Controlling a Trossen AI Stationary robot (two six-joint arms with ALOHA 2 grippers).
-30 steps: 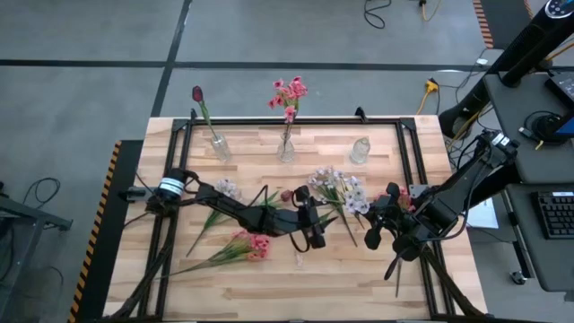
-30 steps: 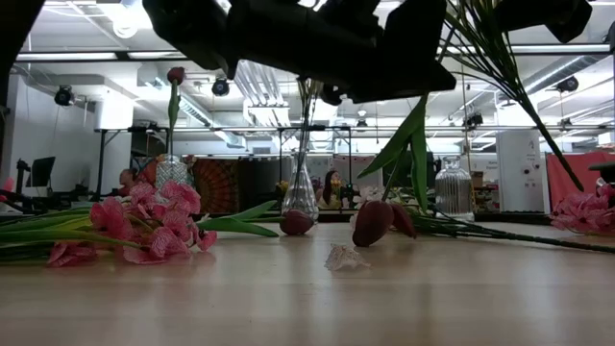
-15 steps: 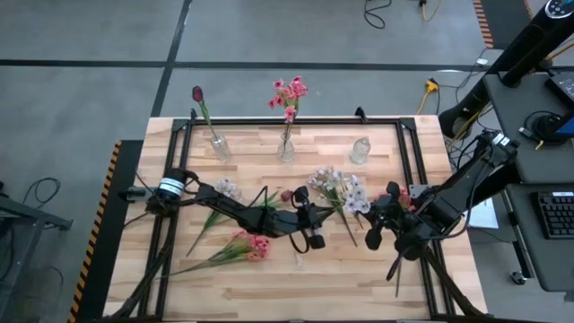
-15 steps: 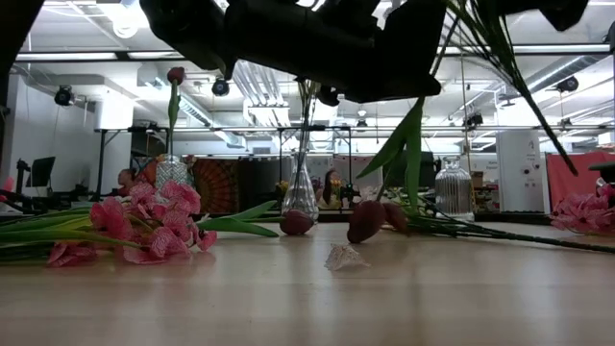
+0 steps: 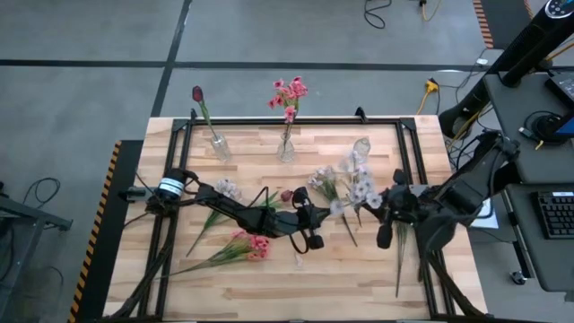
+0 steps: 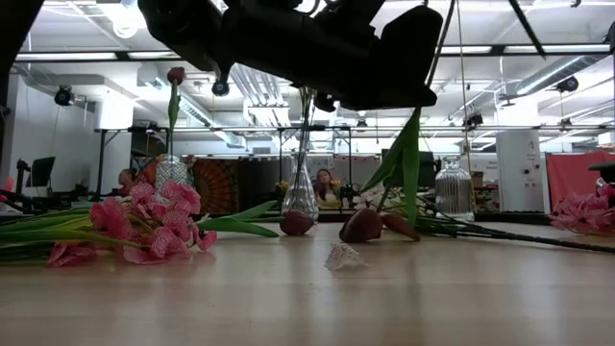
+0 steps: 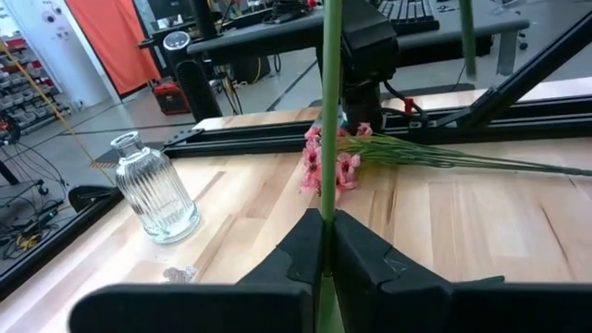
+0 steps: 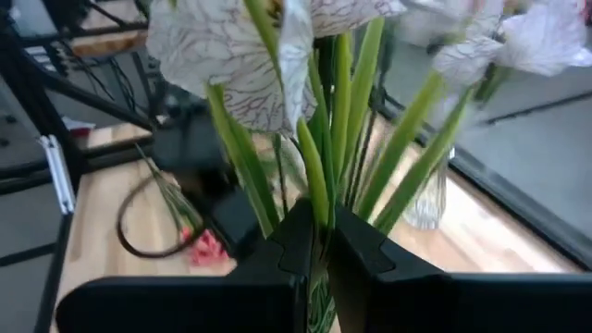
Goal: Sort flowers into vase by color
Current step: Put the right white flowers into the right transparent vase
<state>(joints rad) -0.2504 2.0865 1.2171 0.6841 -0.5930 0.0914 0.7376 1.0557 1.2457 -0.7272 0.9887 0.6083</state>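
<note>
Seen from above, the wooden table (image 5: pixel 269 287) carries three glass vases along its upper edge: the left vase (image 5: pixel 219 146) holds a dark red tulip (image 5: pixel 197 94), the middle vase (image 5: pixel 286 148) pink blooms (image 5: pixel 289 93), and the right vase (image 5: pixel 360 150) stands just beside the white-lavender spray (image 5: pixel 357 184) that the right gripper (image 5: pixel 392 208) clamps by the stems at centre right; the left gripper (image 5: pixel 308 218), at the frame's centre, is closed on a thin green stem (image 7: pixel 330 102); a pink bunch (image 5: pixel 249 244) lies at lower left, another white spray (image 5: pixel 228 188) left of centre; from table height, the pink bunch (image 6: pixel 144 223) rests at left, two dark red tulip buds (image 6: pixel 361 226) hang low at centre beneath the dark arm, touching or nearly touching the table, a third bud (image 6: pixel 296 222) lying behind; the left wrist view shows the stem pinched between closed fingers (image 7: pixel 296 254), with a ribbed vase (image 7: pixel 157 190) at left and pink flowers (image 7: pixel 333 166) beyond; the right wrist view shows fingers (image 8: pixel 296 236) shut on a sheaf of green stems under veined white petals (image 8: pixel 231 55).
</note>
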